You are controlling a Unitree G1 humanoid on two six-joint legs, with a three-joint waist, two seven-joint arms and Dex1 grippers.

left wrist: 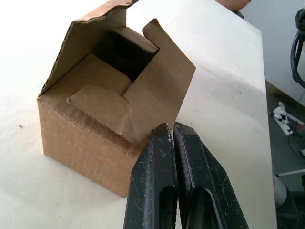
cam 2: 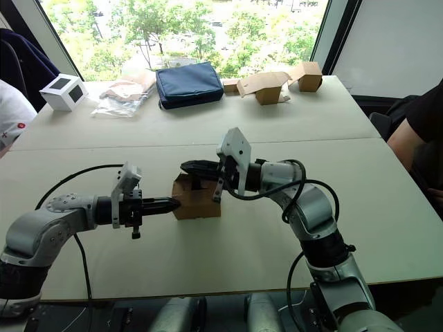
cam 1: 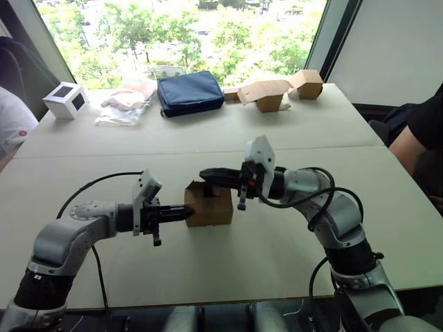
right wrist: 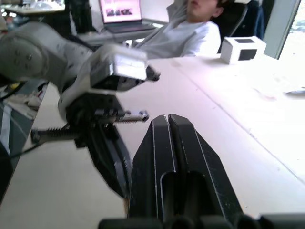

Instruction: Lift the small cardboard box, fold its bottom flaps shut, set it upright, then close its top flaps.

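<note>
Sunlit windows with green treetops back a pale cream table, and the small plain brown cardboard box sits on it near its middle, upright, its top flaps only partly folded so a dark gap stays open into the inside. Just left of the box, the left gripper points at its side wall with both black fingers pressed together, the tips close to that wall, below the box's upper edge. Above the box, the right gripper reaches over the open top, its fingers likewise closed on nothing. Beyond the box, at the table's far edge, lie a navy fabric pouch and a white cube with a dark window. The risk now is a sideways shove: the light box could slide or tip, or a flap could buckle inward rather than fold flat.
</note>
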